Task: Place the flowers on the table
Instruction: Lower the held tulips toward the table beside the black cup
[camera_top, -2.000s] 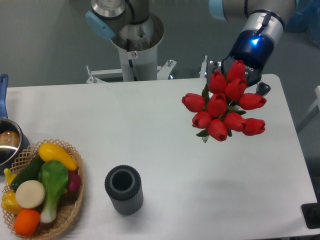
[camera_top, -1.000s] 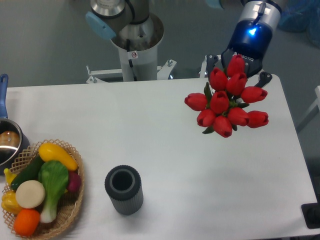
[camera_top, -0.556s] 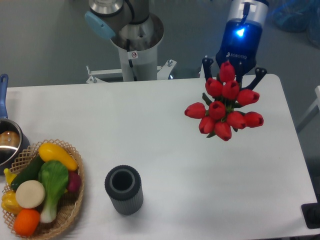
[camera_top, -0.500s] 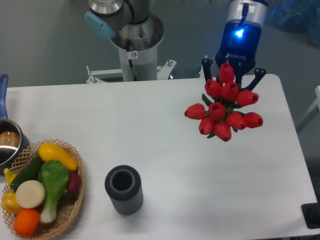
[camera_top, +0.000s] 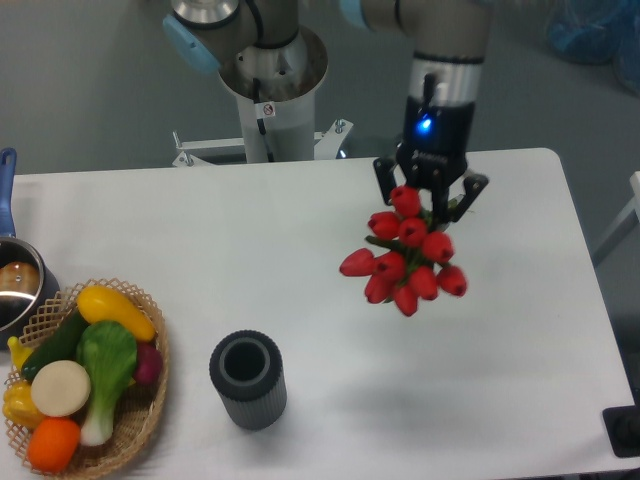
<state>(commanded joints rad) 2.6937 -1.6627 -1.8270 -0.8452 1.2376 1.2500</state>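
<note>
Jaws of the gripper (camera_top: 428, 195) are clamped on the flowers (camera_top: 405, 262) — red buds hang below them, toward the near side, over the right-centre of the tabletop (camera_top: 300, 230). A dark ribbed vase (camera_top: 247, 379) stands upright near-left of the bunch, well apart. A wicker basket (camera_top: 140, 425) of toy vegetables sits at the near-left corner — a pot (camera_top: 15, 285) just beyond it.

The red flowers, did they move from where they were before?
Yes. The flowers, held in the gripper, have shifted left, away from the table's right edge and closer to the dark vase, which stayed put.
</note>
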